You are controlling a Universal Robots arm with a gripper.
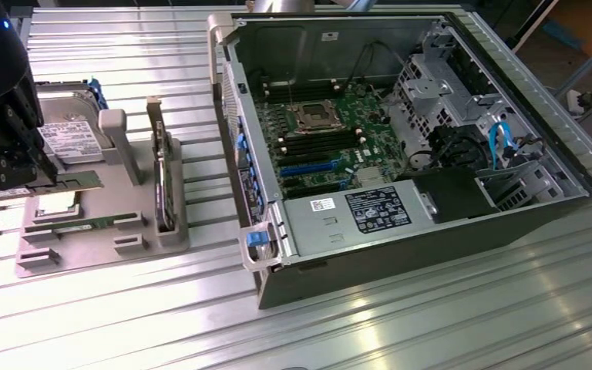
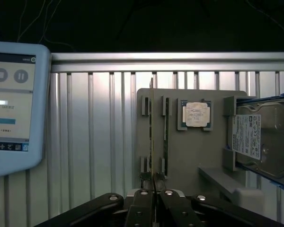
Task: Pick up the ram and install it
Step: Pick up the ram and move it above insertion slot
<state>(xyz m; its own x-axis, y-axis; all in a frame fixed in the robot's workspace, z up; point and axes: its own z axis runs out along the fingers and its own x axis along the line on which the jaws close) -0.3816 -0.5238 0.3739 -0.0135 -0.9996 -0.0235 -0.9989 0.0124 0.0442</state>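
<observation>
Gripper [image 1: 37, 183] at the exterior view's far left, over the grey fixture tray [image 1: 121, 158]. The jaws are pressed together on the ram [image 1: 78, 181] — the thin green board is pinched near its middle, and the rest sticks out on both sides of the jaws, roughly level.

Wrist view: the ram [image 2: 153, 132] is seen edge-on, running straight out from between the jaws of the gripper [image 2: 154, 191] and lined up over a slot pair in the fixture tray [image 2: 199, 156]. Its lower edge is clear of the slot. A second narrow board [image 2: 165, 132] sits in the neighbouring slot.

On the tray: processor chip [image 2: 196, 114], hard drive [image 2: 267, 137], and dark card [image 1: 160, 177] standing on edge.

Computer case [image 1: 399, 262] lies open on the ribbed desk [image 1: 378, 324], well apart from the ram, with the motherboard [image 1: 327, 131] exposed. Tablet [image 2: 12, 104] is beside the tray.
</observation>
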